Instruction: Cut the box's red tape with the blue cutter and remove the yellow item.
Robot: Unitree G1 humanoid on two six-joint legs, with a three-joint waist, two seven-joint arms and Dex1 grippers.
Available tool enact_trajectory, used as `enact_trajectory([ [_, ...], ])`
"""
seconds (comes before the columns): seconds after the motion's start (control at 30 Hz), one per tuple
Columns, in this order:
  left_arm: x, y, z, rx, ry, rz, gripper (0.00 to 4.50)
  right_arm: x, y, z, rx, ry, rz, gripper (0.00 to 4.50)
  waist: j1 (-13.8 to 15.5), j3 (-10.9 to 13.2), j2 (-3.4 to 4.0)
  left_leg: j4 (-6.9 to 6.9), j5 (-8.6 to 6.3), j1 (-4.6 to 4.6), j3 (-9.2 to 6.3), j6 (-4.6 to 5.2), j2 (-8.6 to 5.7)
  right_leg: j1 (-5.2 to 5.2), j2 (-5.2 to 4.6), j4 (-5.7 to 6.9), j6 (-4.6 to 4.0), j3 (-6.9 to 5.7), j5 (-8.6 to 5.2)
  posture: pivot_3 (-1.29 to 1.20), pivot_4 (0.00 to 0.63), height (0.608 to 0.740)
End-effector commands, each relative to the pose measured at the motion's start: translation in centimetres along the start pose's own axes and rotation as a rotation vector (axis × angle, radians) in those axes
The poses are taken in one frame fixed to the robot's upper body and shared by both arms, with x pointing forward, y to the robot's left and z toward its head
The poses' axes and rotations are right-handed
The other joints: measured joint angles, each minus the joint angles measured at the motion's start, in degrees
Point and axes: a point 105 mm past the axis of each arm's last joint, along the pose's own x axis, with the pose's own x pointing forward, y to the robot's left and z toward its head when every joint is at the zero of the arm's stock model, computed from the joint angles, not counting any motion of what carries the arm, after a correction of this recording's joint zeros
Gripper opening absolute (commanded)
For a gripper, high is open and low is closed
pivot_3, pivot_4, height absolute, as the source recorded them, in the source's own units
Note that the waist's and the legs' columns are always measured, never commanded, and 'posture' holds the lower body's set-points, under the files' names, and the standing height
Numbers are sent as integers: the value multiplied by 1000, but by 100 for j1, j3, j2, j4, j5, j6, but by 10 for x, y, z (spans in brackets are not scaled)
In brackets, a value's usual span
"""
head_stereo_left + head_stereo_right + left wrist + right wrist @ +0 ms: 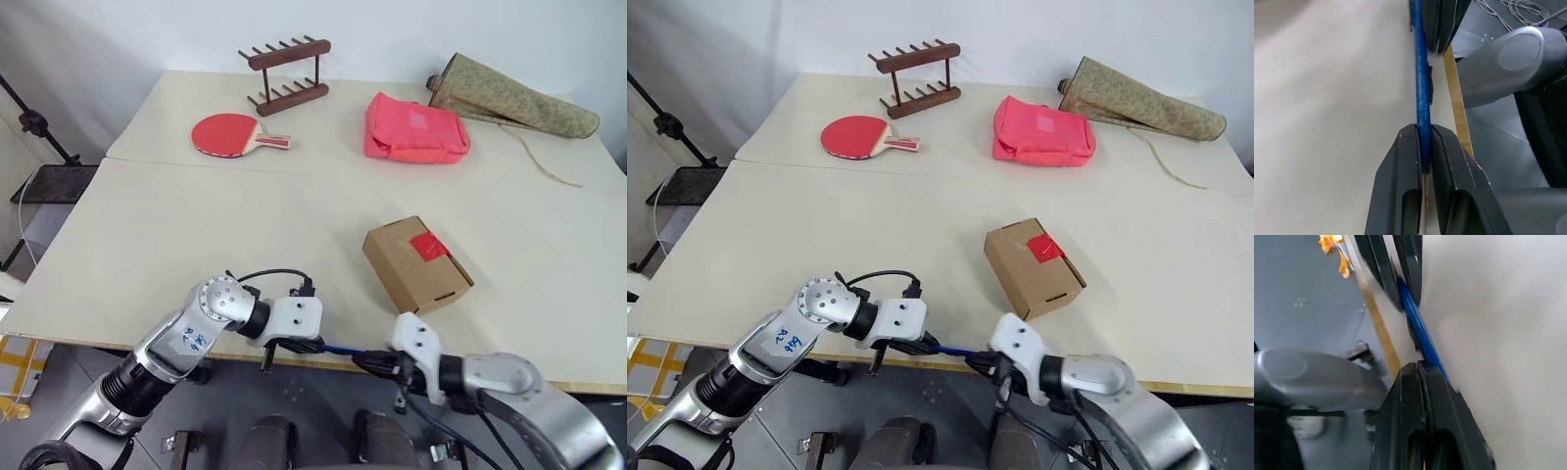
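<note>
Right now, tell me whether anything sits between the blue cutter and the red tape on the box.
Nothing visible does. The blue cutter is held between the left gripper and the right gripper at the table's near edge, and only bare table lies between it and the red tape on the box.

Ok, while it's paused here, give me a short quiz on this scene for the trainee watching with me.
1. True or false: the flap of the box stands open and its red tape is gone.
2. The blue cutter is:
A. lying on top of the box
B. clamped in the jaws of the left gripper, by the table's near edge
C. lying on the floor
3. Fill in: the red thing lying on the table just in front of the wooden rack is a table-tennis ____.

Key: 1 false, the box is closed and taped. 2 B. 3 paddle.
</note>
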Motion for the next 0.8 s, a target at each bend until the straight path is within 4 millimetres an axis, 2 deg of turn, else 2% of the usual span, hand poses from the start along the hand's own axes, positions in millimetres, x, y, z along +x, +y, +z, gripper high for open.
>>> enact_trajectory([
  [0.03,-15,9,2,92,-63,114,415,-27,8,19,194,-109,1,1260,-8,0,-1,-1,-1,1,-4,-1,1,0,-1,1,0,3,0,0,150,740],
  [0.13,-19,10,-1,117,-71,136,415,-37,12,14,328,-55,23,2308,-14,3,2,-1,-5,1,-11,-8,10,4,-7,-4,-1,16,1,0,150,740],
  [0.2,-20,11,-1,124,-83,141,415,-43,10,14,337,-33,21,2992,-9,9,14,-1,-5,1,-7,-7,12,2,-9,-12,-6,22,-2,0,150,740],
  [0.23,-21,10,-1,131,-90,136,415,-43,8,14,311,-19,15,3313,-9,10,14,-1,-5,2,-5,-7,12,2,-9,-21,-6,25,-2,0,150,740],
  [0.33,-20,9,-1,126,-96,120,415,-35,5,12,87,55,29,4306,-12,9,15,-2,-6,2,4,-6,13,-2,-5,-28,-6,32,-2,0,150,740],
  [0.4,-20,9,2,116,-113,108,415,-30,4,9,-10,69,51,4412,-10,10,15,-2,-5,2,15,-1,8,-9,10,-22,-6,29,-2,0,150,740],
  [0.57,-25,7,8,87,-159,96,415,-20,-3,11,-108,-3,46,4412,1,10,14,-3,-7,0,23,7,1,-9,12,-4,0,-3,1,0,150,740],
  [0.8,-26,6,16,81,-200,100,415,-14,-2,-2,-140,21,67,4412,-6,10,14,-1,-9,0,28,14,-3,-7,5,-5,2,-10,2,0,150,740],
])
